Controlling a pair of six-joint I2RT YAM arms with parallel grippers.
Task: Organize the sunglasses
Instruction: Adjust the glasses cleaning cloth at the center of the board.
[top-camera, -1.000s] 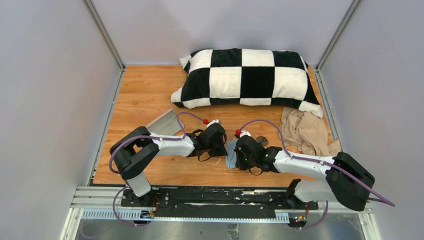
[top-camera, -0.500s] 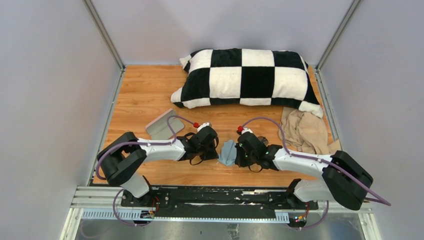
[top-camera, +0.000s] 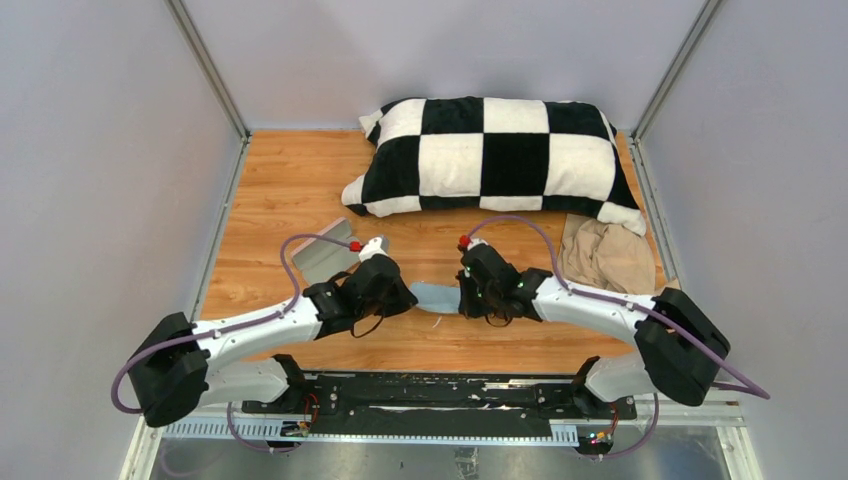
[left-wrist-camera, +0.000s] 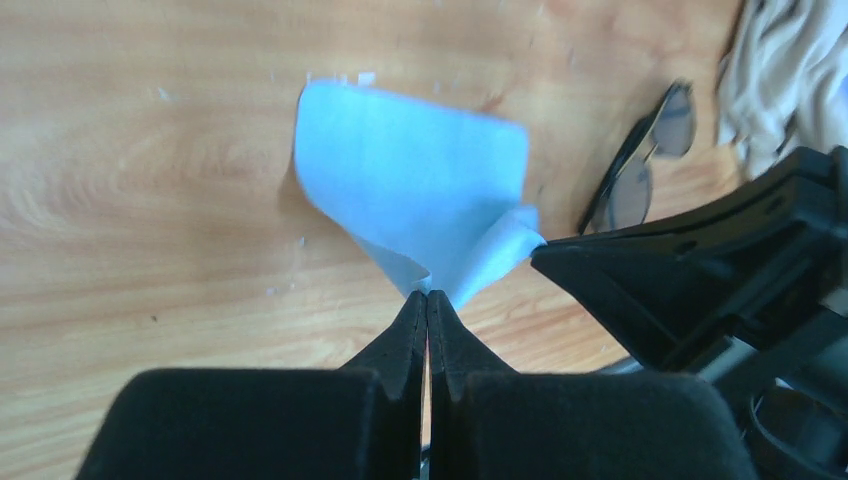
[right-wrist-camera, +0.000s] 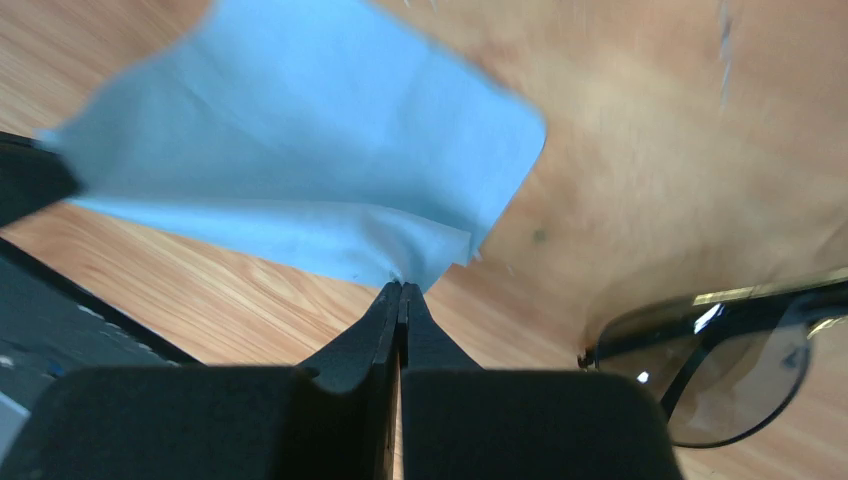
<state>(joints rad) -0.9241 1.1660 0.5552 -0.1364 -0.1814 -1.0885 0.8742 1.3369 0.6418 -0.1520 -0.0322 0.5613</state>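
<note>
The light blue cloth (top-camera: 436, 297) lies stretched between my two grippers near the table's front middle. My left gripper (left-wrist-camera: 427, 296) is shut on one corner of the cloth (left-wrist-camera: 415, 175). My right gripper (right-wrist-camera: 401, 288) is shut on the opposite corner of the cloth (right-wrist-camera: 300, 150). The sunglasses (left-wrist-camera: 640, 165) lie on the wood just beyond the cloth, dark lenses and thin dark frame; they also show at the right of the right wrist view (right-wrist-camera: 740, 370). In the top view they are hidden under my right arm (top-camera: 560, 300).
A pinkish-grey oblong case (top-camera: 326, 252) lies left of my left gripper (top-camera: 395, 292). A black-and-white checked pillow (top-camera: 495, 155) fills the back. A beige crumpled cloth (top-camera: 605, 255) lies at the right. Walls close in both sides.
Both grippers moved apart and back, the left one leftward, pulling the blue cloth out flat between them. The left arm has stretched low toward the left.
</note>
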